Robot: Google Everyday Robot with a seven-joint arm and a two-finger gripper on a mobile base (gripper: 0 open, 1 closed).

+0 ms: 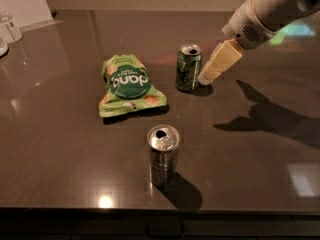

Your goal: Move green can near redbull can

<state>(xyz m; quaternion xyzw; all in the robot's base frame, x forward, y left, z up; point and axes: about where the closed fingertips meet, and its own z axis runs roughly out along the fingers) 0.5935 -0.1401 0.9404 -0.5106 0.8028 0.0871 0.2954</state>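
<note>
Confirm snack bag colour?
Light green bag, dark green circle; camera view. End effector right of green can.

arm [265, 14]: white, rounded, vented grille | gripper [206, 77], upper right: cream, blocky, tapered

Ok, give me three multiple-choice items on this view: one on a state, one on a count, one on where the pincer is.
1. The redbull can is: A. upright B. lying on its side C. crushed flat.
2. Drink cans on the table: A. one B. two C. three.
3. The pincer is: A. touching the redbull can B. close beside the green can C. at the table's left edge.

Answers: 1 A, it stands with its silver top facing up. 2 B, only the green can and the redbull can are there. 3 B, its tip sits low at the green can's right side as the camera sees it.
</note>
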